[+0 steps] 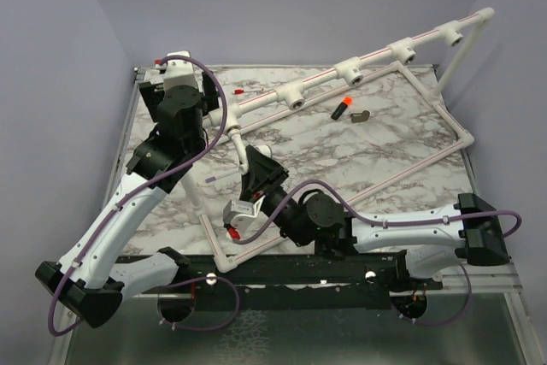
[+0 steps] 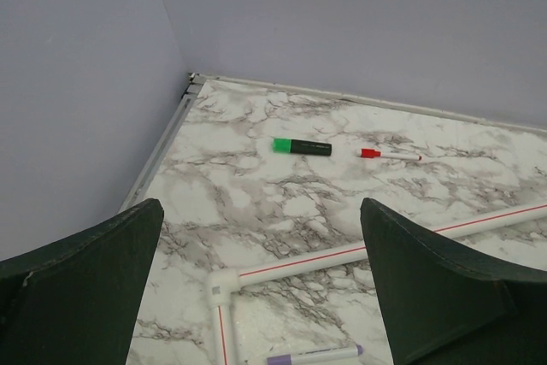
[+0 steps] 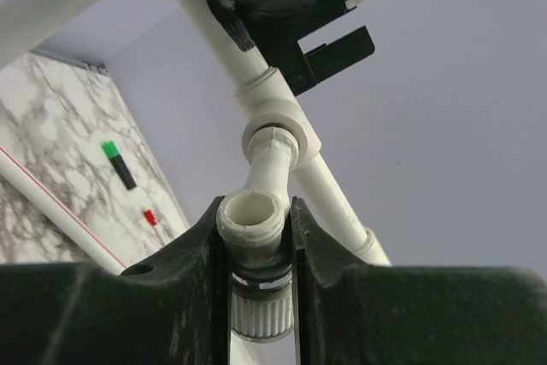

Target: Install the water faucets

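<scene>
My right gripper [image 3: 254, 208] is shut on a white plastic tap [image 3: 270, 162] with an open round mouth, a black ring and a ribbed knob. The tap's neck runs into a socket collar [image 3: 272, 117] on the white pipe. In the top view this gripper [image 1: 255, 158] sits at the left end of the pipe frame [image 1: 320, 80]. A small silvery metal faucet [image 1: 361, 116] lies loose on the marble. My left gripper [image 1: 182, 90] is at the back left, open and empty, and in its wrist view [image 2: 261, 211] it hovers above a pipe elbow [image 2: 219, 285].
Several tee sockets [image 1: 350, 72] line the raised rail. A black stick with an orange tip [image 1: 342, 109] lies beside the silvery faucet. A green marker [image 2: 301, 146], a red pen [image 2: 389, 155] and a purple marker [image 2: 316, 354] lie on the marble at the left.
</scene>
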You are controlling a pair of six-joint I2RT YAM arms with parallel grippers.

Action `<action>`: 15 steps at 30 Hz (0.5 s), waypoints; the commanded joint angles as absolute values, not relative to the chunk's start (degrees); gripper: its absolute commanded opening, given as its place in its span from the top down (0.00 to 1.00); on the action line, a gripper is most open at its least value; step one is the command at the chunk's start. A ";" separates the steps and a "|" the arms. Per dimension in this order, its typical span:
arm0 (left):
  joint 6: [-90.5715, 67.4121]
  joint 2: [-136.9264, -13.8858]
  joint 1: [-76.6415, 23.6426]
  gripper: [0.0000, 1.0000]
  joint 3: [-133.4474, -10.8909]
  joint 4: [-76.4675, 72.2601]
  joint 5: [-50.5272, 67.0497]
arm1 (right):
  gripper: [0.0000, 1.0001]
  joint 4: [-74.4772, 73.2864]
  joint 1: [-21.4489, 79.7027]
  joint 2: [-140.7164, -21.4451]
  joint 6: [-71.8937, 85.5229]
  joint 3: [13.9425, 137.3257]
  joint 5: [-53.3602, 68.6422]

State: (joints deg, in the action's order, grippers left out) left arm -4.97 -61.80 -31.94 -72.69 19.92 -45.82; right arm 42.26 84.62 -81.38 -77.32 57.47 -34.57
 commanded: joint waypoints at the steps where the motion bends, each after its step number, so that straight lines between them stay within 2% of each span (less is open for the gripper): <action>1: -4.17 -61.03 -33.05 0.01 -70.88 24.13 -44.36 | 0.99 49.68 85.33 -83.71 -58.74 58.50 -38.26; 15: -4.12 -60.64 -33.55 0.01 -70.75 24.08 -44.47 | 1.00 62.74 85.34 -84.84 -19.45 60.15 -48.81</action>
State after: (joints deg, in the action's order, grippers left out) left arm -4.86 -61.41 -32.14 -72.29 19.44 -45.91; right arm 53.25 85.08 -83.50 -39.42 58.06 -42.83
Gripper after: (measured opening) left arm 0.988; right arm 0.305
